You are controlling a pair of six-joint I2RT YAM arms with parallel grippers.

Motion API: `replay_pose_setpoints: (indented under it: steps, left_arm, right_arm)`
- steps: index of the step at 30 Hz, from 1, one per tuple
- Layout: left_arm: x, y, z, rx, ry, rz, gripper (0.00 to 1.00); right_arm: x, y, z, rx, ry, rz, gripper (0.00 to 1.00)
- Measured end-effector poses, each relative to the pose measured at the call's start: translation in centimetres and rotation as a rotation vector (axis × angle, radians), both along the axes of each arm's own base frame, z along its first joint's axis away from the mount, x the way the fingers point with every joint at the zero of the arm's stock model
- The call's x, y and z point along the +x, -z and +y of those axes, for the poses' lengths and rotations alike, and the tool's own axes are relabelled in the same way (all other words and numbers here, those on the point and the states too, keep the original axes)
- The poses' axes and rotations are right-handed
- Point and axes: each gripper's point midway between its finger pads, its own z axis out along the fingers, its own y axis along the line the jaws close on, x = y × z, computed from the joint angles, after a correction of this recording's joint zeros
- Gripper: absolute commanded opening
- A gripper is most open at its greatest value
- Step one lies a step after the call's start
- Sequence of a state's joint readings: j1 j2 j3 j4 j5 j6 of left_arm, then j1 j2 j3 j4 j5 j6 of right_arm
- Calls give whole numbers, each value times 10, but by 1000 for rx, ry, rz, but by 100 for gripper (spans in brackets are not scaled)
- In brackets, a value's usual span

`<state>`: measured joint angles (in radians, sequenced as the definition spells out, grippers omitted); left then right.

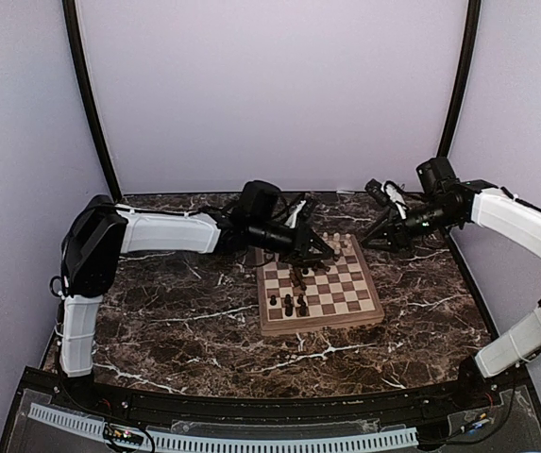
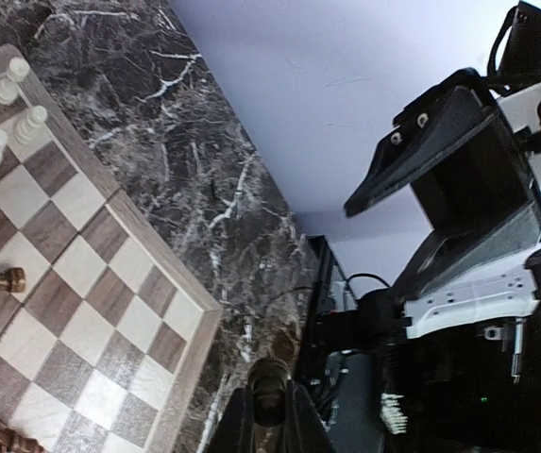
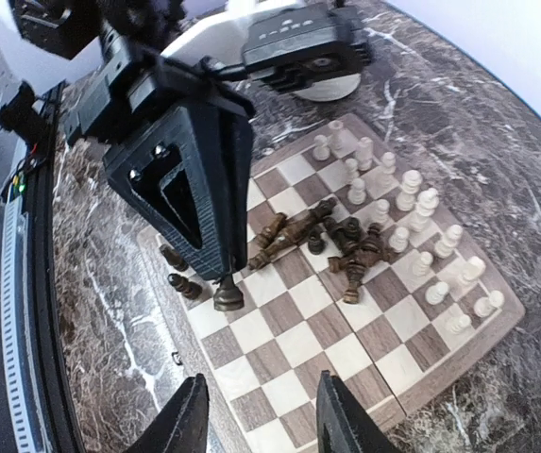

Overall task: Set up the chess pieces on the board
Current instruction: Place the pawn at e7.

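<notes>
**Inspector:** State of the left gripper?

**Examiner:** Clenched on one small dark brown turned chess piece. It is pinched by its upper part with the base left free, in my judgement so it can be stood straight onto a square. It hangs over the small square wooden chessboard; which square, I cannot tell.

**Inspector:** Pose of the arms?

**Examiner:** The left arm stretches from the left across the dark marble tabletop, forearm about level, fingers tipped down over the board. The right arm is bent. The right gripper is released and empty, fingers parted, held off beyond the board's far right corner, probably to leave the other room.

**Inspector:** The remaining men?

**Examiner:** The cream-white pieces stand ranked along the far edge. A heap of dark pieces lies toppled mid-board. A few standing dark pieces are at the near edge, so the dark side is largely unset
</notes>
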<state>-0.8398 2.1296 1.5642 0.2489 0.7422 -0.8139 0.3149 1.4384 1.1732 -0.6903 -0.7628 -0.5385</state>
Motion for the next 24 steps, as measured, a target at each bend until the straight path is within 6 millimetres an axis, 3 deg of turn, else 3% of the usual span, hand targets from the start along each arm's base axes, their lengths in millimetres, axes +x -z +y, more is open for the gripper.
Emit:
replay_pose_setpoints:
  steps: [3,5,8,11,18,24]
  left_arm:
    - [7,8,1,114,-20,-131,6]
    - [7,12,2,204,-17,-231,6]
    - [-3,18,4,322,18,-369,6]
    - [-20,27,8,436,84,-505,6]
    - [-45,50,19,624,219,-710,6]
    - [-33,46,19,695,227,-812,6]
  right_arm:
    - [4,4,-19,26,80,0,41]
    - [4,17,-27,26,121,12,41]
    - [11,45,-38,-39,198,30,41]
    - [25,59,-48,-101,267,12,41]
    - [39,62,-56,-140,316,-42,41]
    - [41,69,-58,-156,323,-32,41]
